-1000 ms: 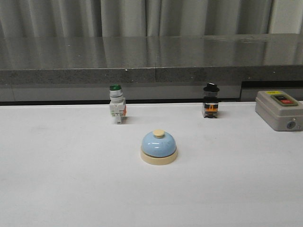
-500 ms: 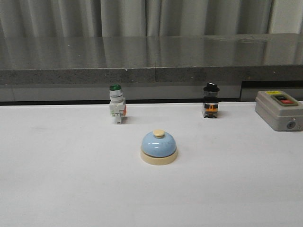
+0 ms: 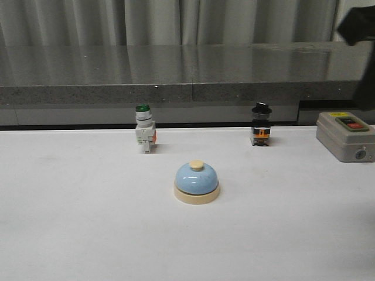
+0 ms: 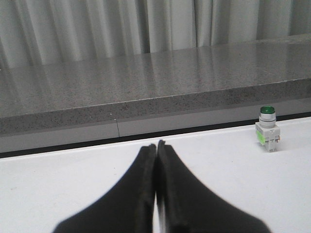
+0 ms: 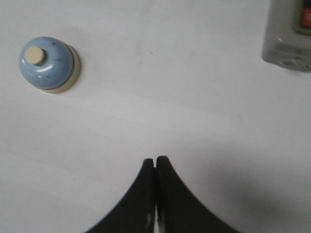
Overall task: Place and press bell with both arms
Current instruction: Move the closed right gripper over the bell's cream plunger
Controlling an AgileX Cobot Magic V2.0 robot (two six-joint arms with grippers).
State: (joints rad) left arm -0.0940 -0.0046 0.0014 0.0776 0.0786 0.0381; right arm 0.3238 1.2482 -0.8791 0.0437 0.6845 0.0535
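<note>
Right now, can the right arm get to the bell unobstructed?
Probably yes. The right gripper hangs shut above bare table, and nothing lies between it and the bell; the grey switch box sits off the other way.

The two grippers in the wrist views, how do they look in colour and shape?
Both the left gripper and the right gripper have plain matte black fingers, broad at the base and curving to narrow tips. No markings or cables show.
</note>
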